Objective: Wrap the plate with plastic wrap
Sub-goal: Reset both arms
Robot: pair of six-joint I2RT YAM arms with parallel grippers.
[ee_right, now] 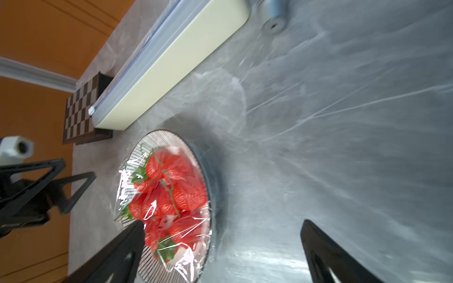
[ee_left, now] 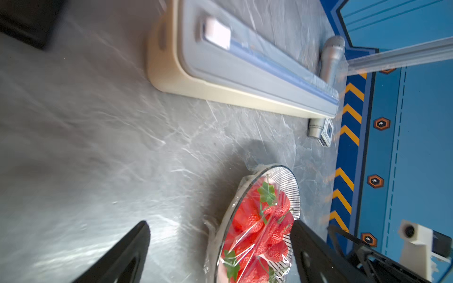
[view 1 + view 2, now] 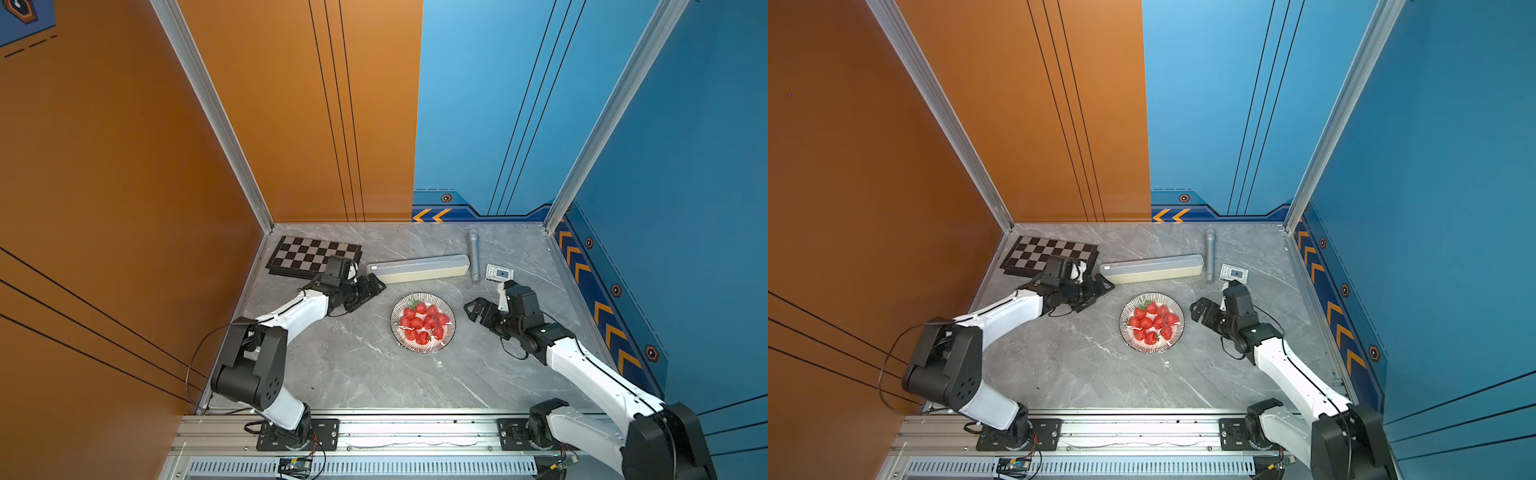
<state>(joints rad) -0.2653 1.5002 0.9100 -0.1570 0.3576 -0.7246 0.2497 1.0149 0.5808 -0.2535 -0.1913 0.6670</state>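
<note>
Our left gripper (image 3: 368, 298) stood with its jaws spread wide and nothing between them, just off the left of the plate (image 3: 397, 336). Our right gripper (image 3: 471, 311) stood equally agape and empty on the opposite side. Neither touched the plate.

The plate sat mid-table (image 3: 353, 374), its strawberries (image 3: 422, 322) under the plastic wrap (image 1: 186, 235), which lay crinkled over the fruit and folded down round the rim. We judged the covering all but done, so the step in hand was getting clear cleanly. That meant lifting each finger up and away from the rim, never sweeping across it, since a snagged fold could peel the film back. Any loose flap wanted a light downward press first.

Room was tight behind. The wrap's box (image 3: 417, 270) lay just beyond the plate, with the chessboard (image 3: 309, 253) near our left wrist. The grey rod (image 3: 473, 257) and a small card (image 3: 500, 273) lay near our right. The near side of the table lay bare, the better way out.
</note>
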